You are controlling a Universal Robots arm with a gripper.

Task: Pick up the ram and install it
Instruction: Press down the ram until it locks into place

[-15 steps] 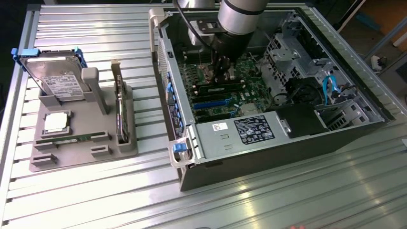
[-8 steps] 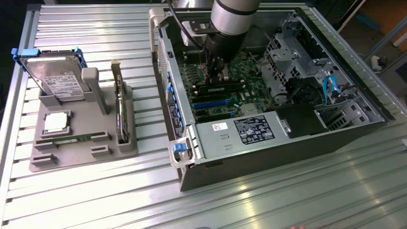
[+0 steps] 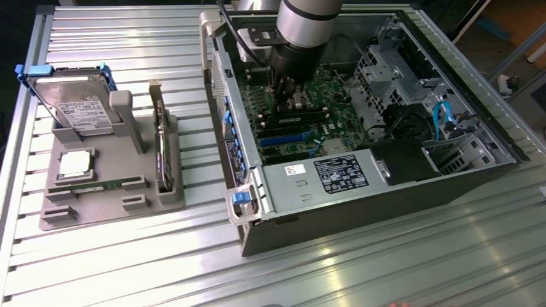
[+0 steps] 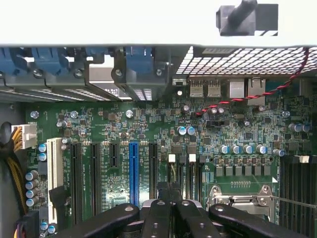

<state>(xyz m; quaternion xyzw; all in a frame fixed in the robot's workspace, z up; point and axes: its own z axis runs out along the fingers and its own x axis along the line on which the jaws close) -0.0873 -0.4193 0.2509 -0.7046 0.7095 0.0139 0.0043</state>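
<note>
The gripper (image 4: 171, 210) sits at the near edge of the wrist view, its dark fingers drawn together with no gap between them. Nothing can be made out clamped there, so it is judged closed and empty. Beyond it the motherboard (image 4: 148, 124) is seen, with a blue slot (image 4: 133, 173) among black ones and the processor socket (image 4: 242, 198) close by the fingers.

In the exterior view the gripper (image 3: 288, 102) is lowered into the open case (image 3: 384, 211), just above the board.

The ram (image 3: 85, 187) is taken to be the thin green strip standing on its long edge in the grey tray (image 3: 111, 208), outside the case, on the table (image 3: 384, 268). It is set just in front of the square chip (image 3: 75, 163). The drive (image 3: 77, 109) stands behind it, and the dark card (image 3: 162, 147) stands on edge beside it.

The ram lies well apart from the gripper, toward the exterior view's left, with the case wall between them. Its long axis runs across the tray, roughly from the exterior view's left to its right. Only its upper edge is shown, so how deep it is seated cannot be told.
</note>
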